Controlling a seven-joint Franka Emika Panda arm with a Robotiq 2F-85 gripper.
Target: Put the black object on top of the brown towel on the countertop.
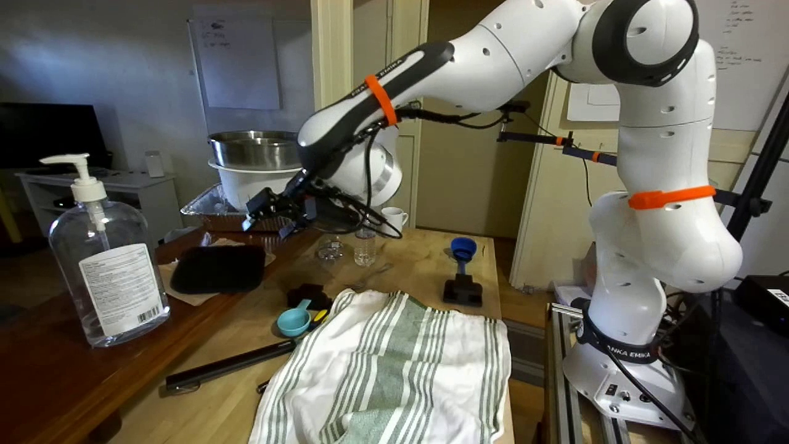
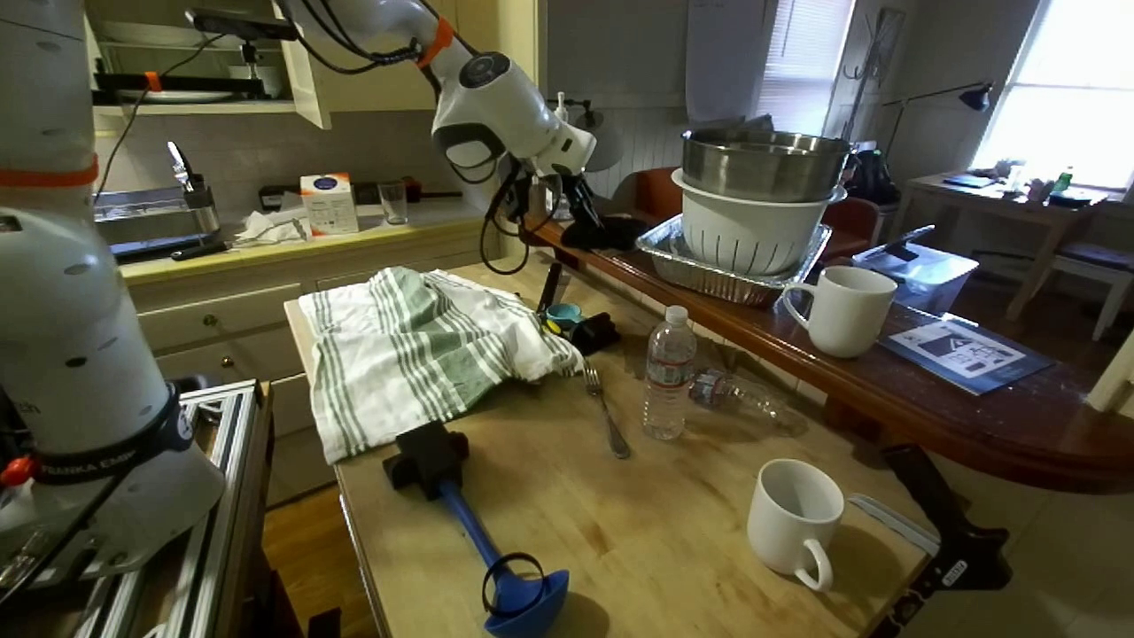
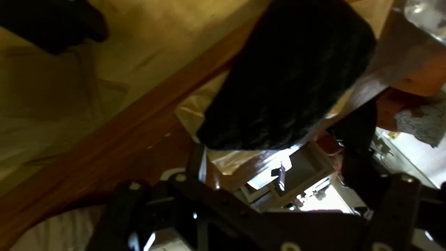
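Observation:
The black object point(image 1: 217, 269) lies flat on the brown towel point(image 1: 192, 298), whose edges stick out from beneath it. Both rest on the dark wooden countertop point(image 1: 203, 320). My gripper point(image 1: 267, 228) hovers above and beside them, its jaws spread with nothing held. From the wrist, the black object point(image 3: 289, 76) fills the upper middle, just beyond the fingertips, and a corner of the brown towel point(image 3: 226, 164) shows below it. The gripper point(image 3: 278, 127) looks clear of both. In an exterior view the black object point(image 2: 611, 232) is partly merged with the dark gripper, and the towel is hard to make out.
A pump bottle point(image 1: 108, 271) stands on the counter near the black object. On its far side is a foil tray point(image 2: 726, 275) with a white colander point(image 2: 744, 230) and steel bowl. The lower table holds a striped towel point(image 1: 394, 364), a teal cup point(image 1: 294, 322) and a water bottle point(image 2: 669, 372).

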